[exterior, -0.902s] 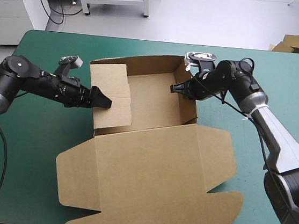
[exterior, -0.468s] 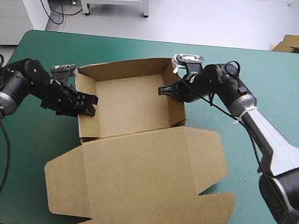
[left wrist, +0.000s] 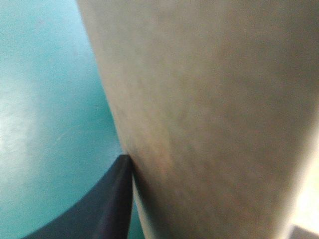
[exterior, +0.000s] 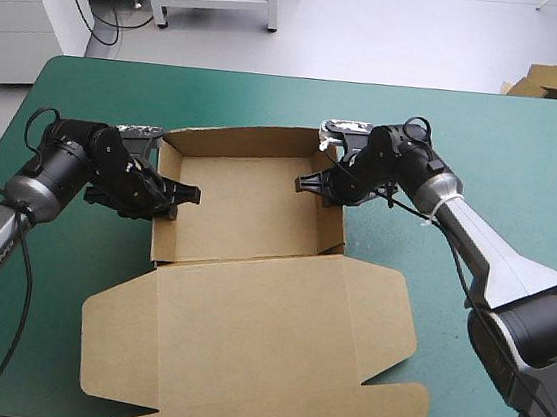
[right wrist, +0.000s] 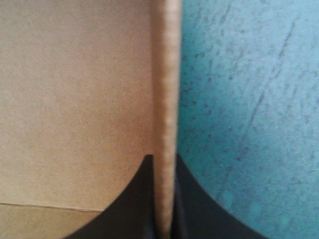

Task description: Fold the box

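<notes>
Teal-green cover, box half-hiding left tool

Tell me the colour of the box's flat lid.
Plain brown board, no print; the lid shows best in the high view.

We see the bench lit brightly and evenly from above. The box casts only soft, narrow shadows along its edges. In the left wrist view, a pale sheen lies on the teal-green cover.
</notes>
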